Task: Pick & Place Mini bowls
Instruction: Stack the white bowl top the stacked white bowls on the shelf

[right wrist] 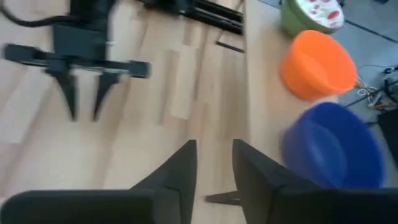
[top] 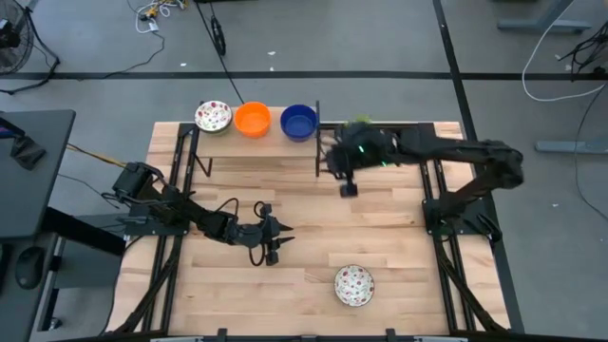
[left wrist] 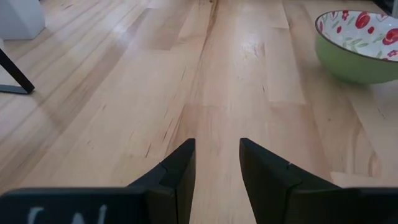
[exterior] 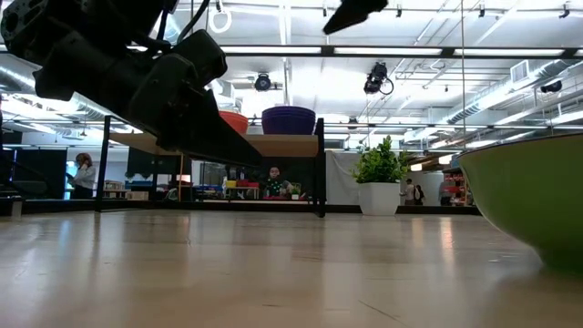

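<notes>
Three mini bowls stand in a row on a raised shelf [top: 256, 138] at the table's far side: a white floral one [top: 214, 116], an orange one [top: 252, 120] and a blue one [top: 298, 122]. They also show in the right wrist view: floral [right wrist: 314, 14], orange [right wrist: 317, 63], blue [right wrist: 333, 146]. Another floral bowl [top: 353, 284], green outside [left wrist: 357, 46], rests on its base near the table's front edge. My left gripper [top: 283, 239] is open and empty, low over the table's middle, pointing to the left of that bowl. My right gripper [top: 332, 161] is open and empty, raised beside the shelf's right end.
A small green potted plant [exterior: 378, 173] stands at the far side right of the shelf, under my right arm. The shelf's dark legs [top: 317, 142] rise from the tabletop. Bare wood [top: 399, 237] lies between the two grippers and the front bowl.
</notes>
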